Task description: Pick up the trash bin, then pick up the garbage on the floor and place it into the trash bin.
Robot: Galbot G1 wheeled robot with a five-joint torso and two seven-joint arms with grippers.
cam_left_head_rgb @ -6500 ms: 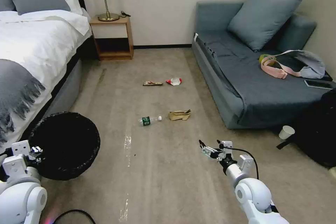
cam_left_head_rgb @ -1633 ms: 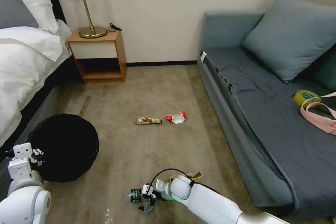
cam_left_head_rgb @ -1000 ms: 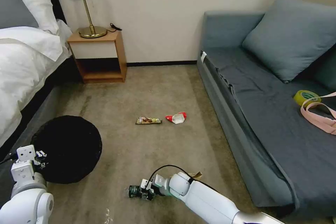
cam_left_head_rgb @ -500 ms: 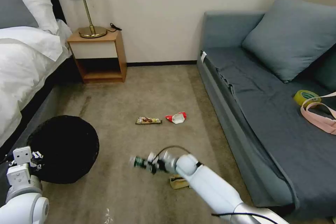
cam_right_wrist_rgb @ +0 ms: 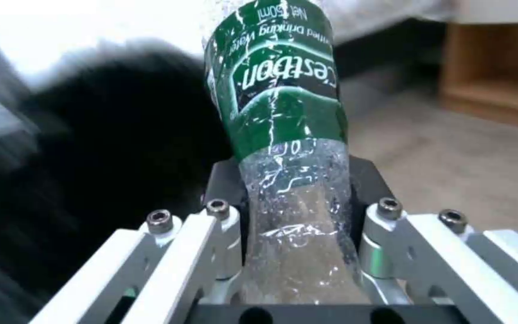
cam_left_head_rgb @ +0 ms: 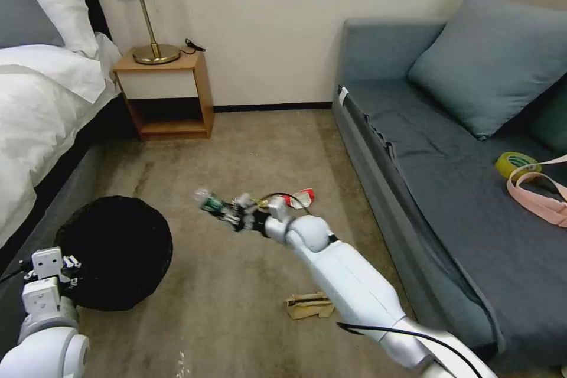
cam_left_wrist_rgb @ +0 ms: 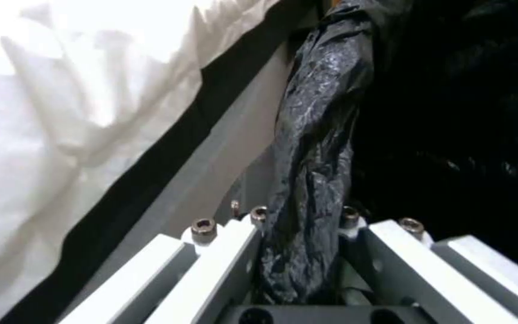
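A: Nearest first. Left gripper (cam_left_head_rgb: 66, 264) is seen low at the robot's left, clamped on the crinkled liner rim of the round black trash bin (cam_left_head_rgb: 115, 251). In the left wrist view the rim fold (cam_left_wrist_rgb: 307, 180) is pinched between the two fingers (cam_left_wrist_rgb: 223, 252), and the white bedding (cam_left_wrist_rgb: 61, 112) lies just beside it.

B: Why held there?

A: Judged: the bin's mouth is kept open and turned toward the litter, close to the right arm's reach.

B: On the floor nearby?

A: A crumpled brown paper bag (cam_left_head_rgb: 310, 305) is left on the beige carpet (cam_left_head_rgb: 236, 283), beside the right forearm.

B: Right gripper?

A: Right gripper (cam_left_head_rgb: 233, 217) is raised above the carpet, closed on the clear plastic bottle with a green label (cam_left_head_rgb: 211, 204). The bottle is gripped at its clear end, with the labelled part (cam_right_wrist_rgb: 274, 85) sticking out past the fingers.

B: Axis?

A: The long axis is roughly in line with the gripper and tipped slightly upward, free end pointed toward the bin and bed. It is not yet over the mouth.

B: Farther out?

A: A red-and-white crushed packet (cam_left_head_rgb: 302, 198) is seen just behind the wrist. Wooden nightstand (cam_left_head_rgb: 165, 94) at the wall, grey-blue sofa (cam_left_head_rgb: 460, 189) on the right.
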